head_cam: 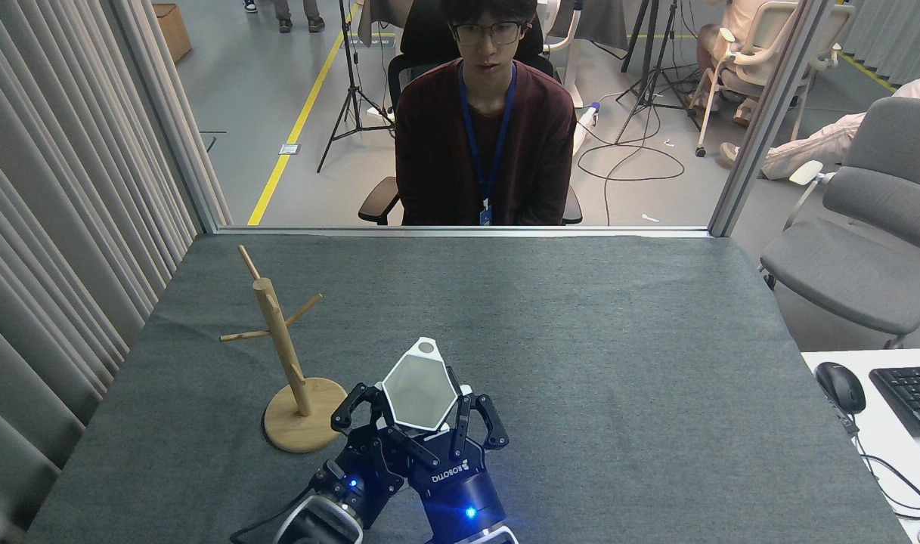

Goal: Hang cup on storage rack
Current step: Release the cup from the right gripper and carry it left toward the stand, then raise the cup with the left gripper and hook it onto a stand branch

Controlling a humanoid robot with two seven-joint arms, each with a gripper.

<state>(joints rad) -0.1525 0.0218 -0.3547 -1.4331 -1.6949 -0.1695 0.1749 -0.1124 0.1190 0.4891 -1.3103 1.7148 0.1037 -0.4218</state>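
Cup (pixel 418 389): white, hexagonal, open mouth facing the camera, rim tab with round hole pointing away at top. It is raised off the surface, just right of the storage rack (pixel 282 355). Rack: light wood, disc base, upright post leaning slightly, thin angled pegs, all bare.
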